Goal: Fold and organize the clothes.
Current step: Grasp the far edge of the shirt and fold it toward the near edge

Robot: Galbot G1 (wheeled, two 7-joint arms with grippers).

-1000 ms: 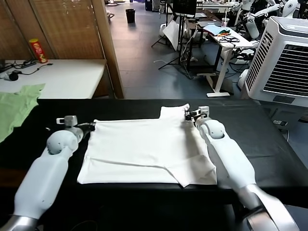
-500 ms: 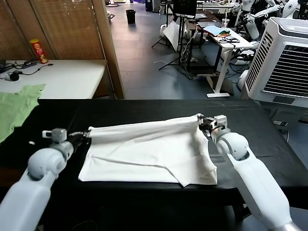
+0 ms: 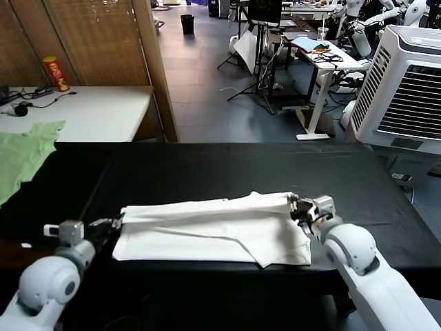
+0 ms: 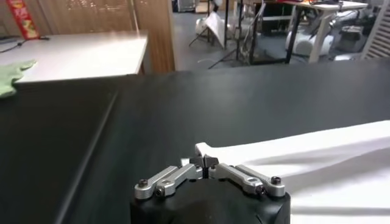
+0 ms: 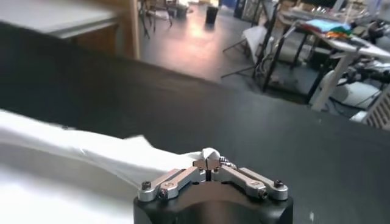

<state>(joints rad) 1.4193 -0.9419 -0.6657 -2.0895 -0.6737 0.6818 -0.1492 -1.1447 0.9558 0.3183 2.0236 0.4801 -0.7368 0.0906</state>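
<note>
On the black table (image 3: 207, 162), the white T-shirt (image 3: 213, 231) lies near the front edge, partly folded, its far edge drawn forward over the lower layer as a long ridge. No print is visible on the exposed fabric. The left gripper (image 3: 116, 222) is at the shirt's left end; in the left wrist view its fingers (image 4: 204, 163) are pinched together on a corner of white cloth. The right gripper (image 3: 295, 205) is at the shirt's right end; in the right wrist view its fingers (image 5: 208, 162) are likewise closed on a small tuft of fabric. Both arms are cut off by the lower frame edge in the head view, and each gripper body hides the cloth directly beneath it in the wrist views. A light green garment (image 3: 21, 155) lies at the table's far left, partly out of frame. A white side table (image 3: 89, 110) stands behind it with a red can (image 3: 55, 72).
</note>
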